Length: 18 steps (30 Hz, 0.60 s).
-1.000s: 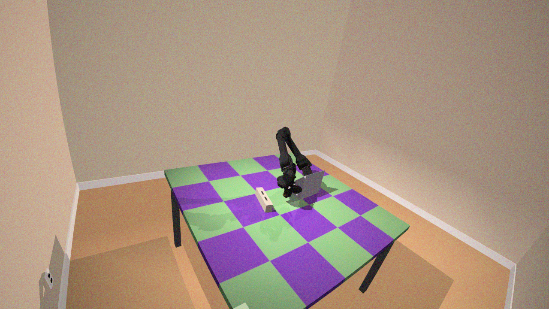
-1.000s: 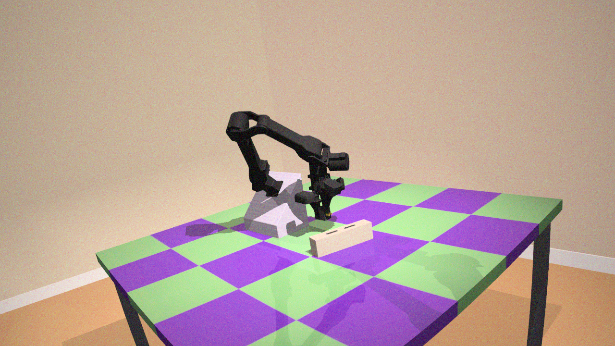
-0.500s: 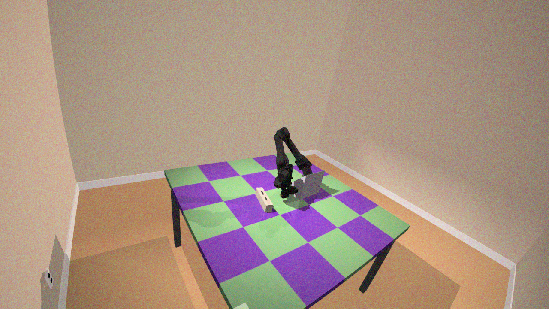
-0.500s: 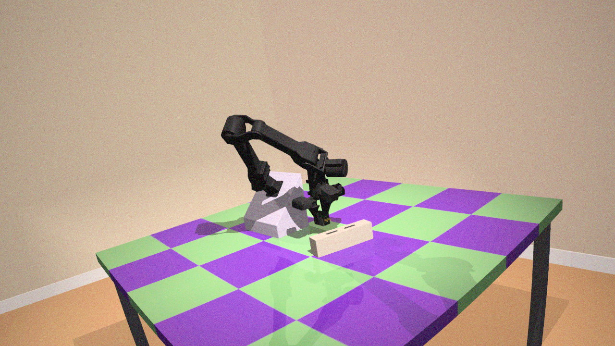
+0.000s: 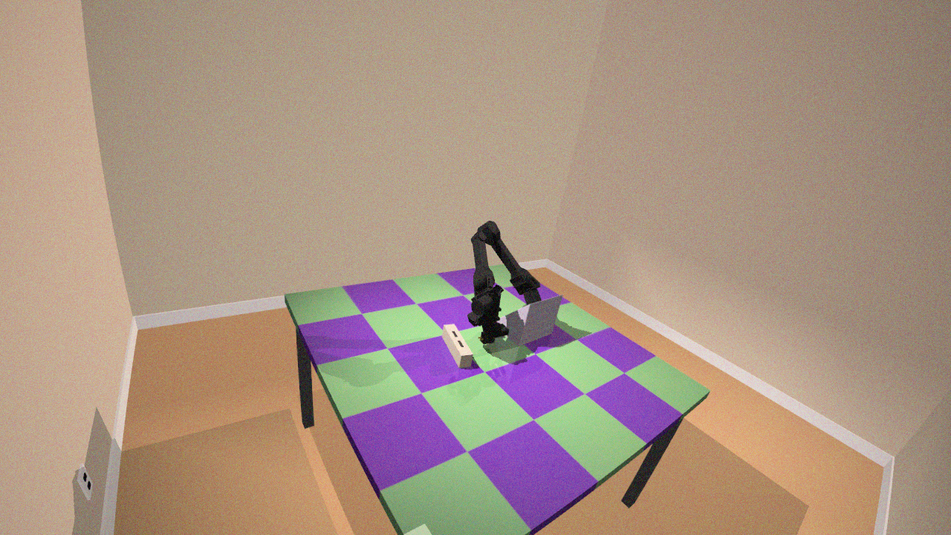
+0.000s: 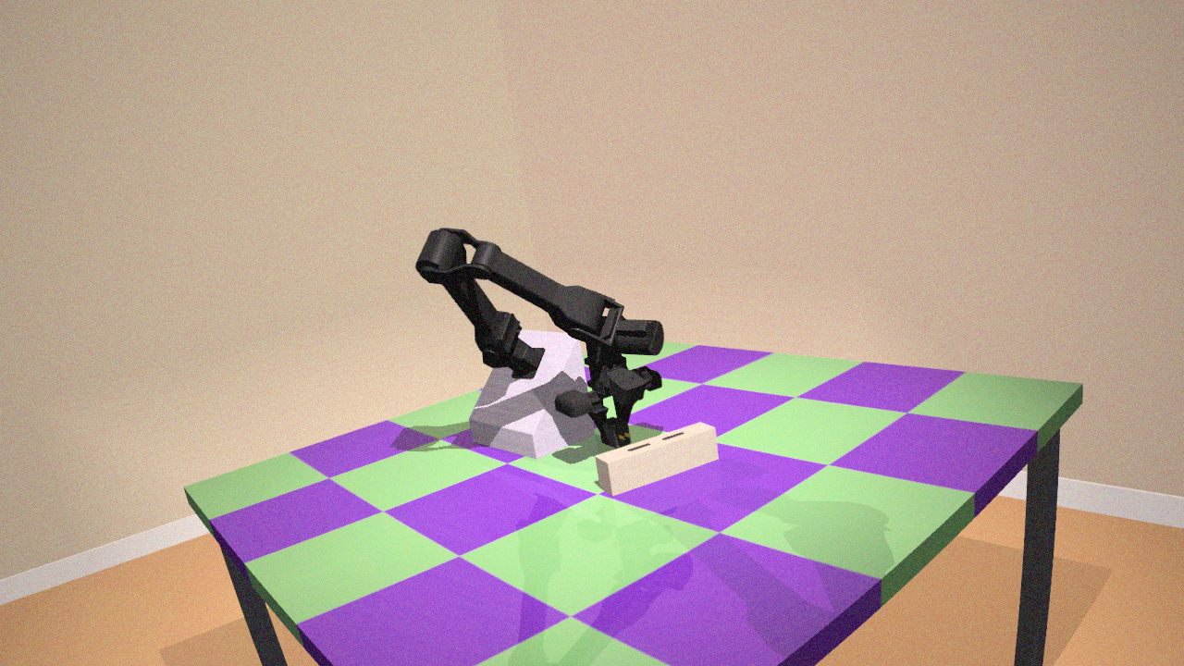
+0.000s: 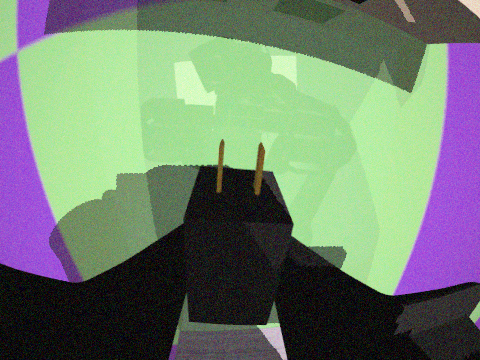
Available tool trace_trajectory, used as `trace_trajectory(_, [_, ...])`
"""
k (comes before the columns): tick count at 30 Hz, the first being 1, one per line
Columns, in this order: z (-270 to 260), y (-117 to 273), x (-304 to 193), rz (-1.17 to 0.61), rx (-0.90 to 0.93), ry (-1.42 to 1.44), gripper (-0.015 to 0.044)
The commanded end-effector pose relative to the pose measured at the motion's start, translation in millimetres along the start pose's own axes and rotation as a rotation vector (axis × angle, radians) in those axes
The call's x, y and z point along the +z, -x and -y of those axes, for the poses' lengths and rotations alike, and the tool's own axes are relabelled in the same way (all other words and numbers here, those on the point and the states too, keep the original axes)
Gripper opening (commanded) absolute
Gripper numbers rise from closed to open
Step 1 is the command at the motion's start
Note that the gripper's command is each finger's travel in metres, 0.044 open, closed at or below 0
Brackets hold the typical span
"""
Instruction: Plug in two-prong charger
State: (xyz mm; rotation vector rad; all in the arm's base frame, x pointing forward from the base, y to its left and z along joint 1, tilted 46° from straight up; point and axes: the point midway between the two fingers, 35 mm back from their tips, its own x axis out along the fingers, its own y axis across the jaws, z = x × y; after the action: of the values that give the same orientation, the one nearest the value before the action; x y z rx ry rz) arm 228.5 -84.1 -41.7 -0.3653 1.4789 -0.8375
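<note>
My gripper points down and is shut on the black two-prong charger. In the wrist view two thin brass prongs stick out of the charger's end face, away from the fingers, over a green square. The charger is low above the table, beside the power strip and not over it. The cream power strip is a long block on the table with two dark slots in its top. In the exterior view it lies in front of the gripper. The gap between prongs and table is hard to judge.
A pale wedge-shaped block stands beside the arm's base, behind the gripper. The table has green and purple checks. A wall socket is at the lower left of the top view.
</note>
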Motion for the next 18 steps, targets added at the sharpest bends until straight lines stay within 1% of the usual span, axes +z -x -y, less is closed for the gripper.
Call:
trace_trajectory(1, [6.1, -3.6, 1.8, 0.003, -0.005, -0.018, 0.0000])
trace_trajectory(18, [16.7, -8.4, 17.7, 0.004, -0.007, -0.062, 0.0000])
